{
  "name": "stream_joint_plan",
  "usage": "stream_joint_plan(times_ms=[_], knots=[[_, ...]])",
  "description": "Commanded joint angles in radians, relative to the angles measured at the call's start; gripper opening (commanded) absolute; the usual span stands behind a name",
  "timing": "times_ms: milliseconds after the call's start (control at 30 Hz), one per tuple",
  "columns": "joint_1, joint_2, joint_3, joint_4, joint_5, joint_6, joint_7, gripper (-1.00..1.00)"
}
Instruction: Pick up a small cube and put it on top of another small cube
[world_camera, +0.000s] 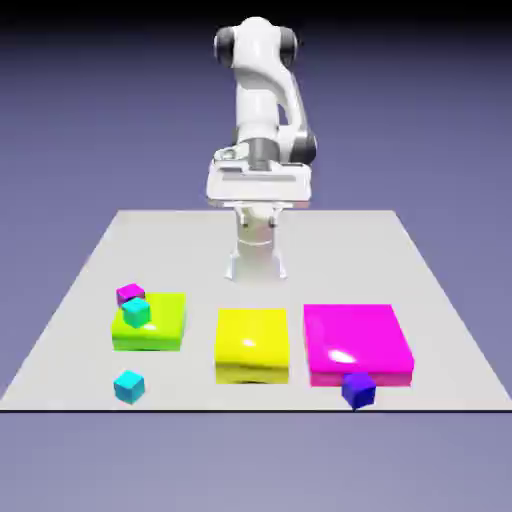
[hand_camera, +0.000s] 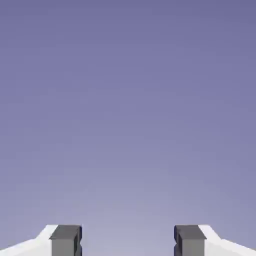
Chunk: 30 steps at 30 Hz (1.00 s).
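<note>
The gripper (hand_camera: 128, 240) hangs above the worktop (world_camera: 440, 300), its fingers (hand_camera: 65, 239) spread apart around nothing. A teal cube (world_camera: 136, 312) rests on the green block (world_camera: 160, 330).

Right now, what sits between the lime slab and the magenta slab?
The yellow slab sits between the lime slab and the magenta slab, apart from both, in the exterior view.

Table (world_camera: 440, 300); slabs (world_camera: 252, 345); cubes (world_camera: 129, 385)
</note>
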Motion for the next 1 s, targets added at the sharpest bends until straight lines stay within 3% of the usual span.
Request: stream_joint_plan(times_ms=[0,967], knots=[[-0.008,0.036,0.000,0.027,-0.028,-0.030,-0.018,0.00],[-0.229,1.087,0.009,0.815,-0.828,-0.893,-0.552,0.00]])
